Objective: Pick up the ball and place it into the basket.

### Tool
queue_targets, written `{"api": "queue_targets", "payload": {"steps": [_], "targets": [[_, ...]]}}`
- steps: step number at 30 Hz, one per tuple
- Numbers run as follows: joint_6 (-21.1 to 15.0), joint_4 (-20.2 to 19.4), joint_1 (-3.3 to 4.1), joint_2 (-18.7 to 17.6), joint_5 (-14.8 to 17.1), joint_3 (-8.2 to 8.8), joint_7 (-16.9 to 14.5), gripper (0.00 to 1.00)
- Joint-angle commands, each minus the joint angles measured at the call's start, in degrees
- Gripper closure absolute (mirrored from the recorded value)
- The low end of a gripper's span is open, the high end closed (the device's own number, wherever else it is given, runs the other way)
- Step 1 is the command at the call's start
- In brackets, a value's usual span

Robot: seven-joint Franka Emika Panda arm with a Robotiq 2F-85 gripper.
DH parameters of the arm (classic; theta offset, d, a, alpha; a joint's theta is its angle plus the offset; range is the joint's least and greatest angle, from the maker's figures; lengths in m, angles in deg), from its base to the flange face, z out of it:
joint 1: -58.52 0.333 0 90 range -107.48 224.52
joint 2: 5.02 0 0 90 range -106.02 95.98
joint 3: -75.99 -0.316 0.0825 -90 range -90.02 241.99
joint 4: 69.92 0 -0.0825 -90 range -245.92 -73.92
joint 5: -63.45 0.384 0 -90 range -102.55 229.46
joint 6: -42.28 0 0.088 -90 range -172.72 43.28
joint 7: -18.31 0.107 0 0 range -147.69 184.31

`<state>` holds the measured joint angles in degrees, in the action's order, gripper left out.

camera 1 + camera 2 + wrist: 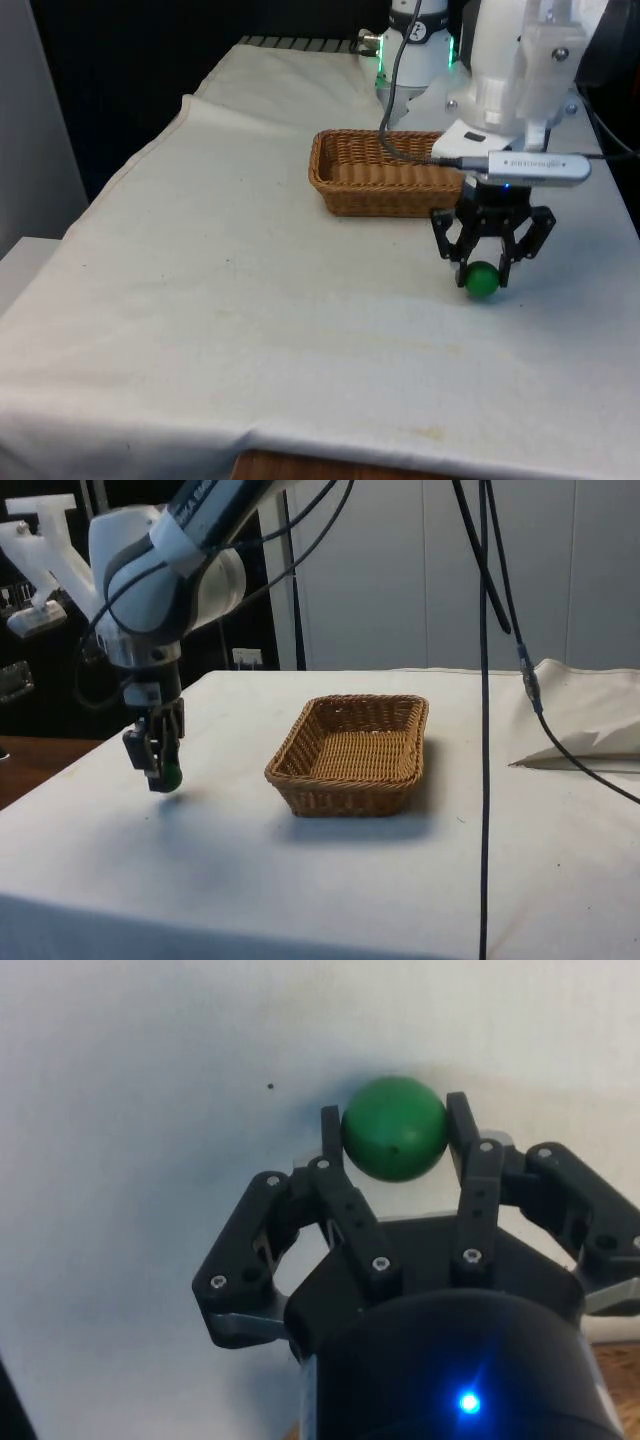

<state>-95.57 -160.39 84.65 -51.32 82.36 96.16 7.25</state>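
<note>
Between our two black fingers (pixel 335 1135) sits the smooth green ball (pixel 394 1128), round and matte, pinched on both sides just above the white cloth (pixel 250 300). Our gripper (pixel 483 268) hangs over the table on the front view's right. Nearby, apart, stands the rectangular woven wicker basket (pixel 345 185).

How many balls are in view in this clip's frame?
1. A green ball sits between the fingers of the gripper, low over the white cloth, beside the wicker basket. The basket looks empty.
</note>
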Motion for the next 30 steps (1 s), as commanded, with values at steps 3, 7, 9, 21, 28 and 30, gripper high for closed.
{"api": "queue_targets", "payload": {"steps": [3, 7, 9, 21, 28, 30], "targets": [[0.23, -2.29, 0.57, 2.86, -0.29, 0.46, 0.46, 0.98], [0.34, -4.41, 0.86, 5.39, -0.8, 0.46, 0.74, 0.98], [0.4, -5.27, 0.92, 6.53, -1.03, 0.46, 0.97, 0.98], [0.92, -10.77, 1.38, 13.92, -2.41, 0.57, 1.83, 0.98], [1.43, -13.69, 1.55, 18.28, -3.9, 0.34, 3.15, 0.98], [2.01, -14.67, 1.66, 20.0, -4.35, 0.34, 3.78, 0.98]]}}
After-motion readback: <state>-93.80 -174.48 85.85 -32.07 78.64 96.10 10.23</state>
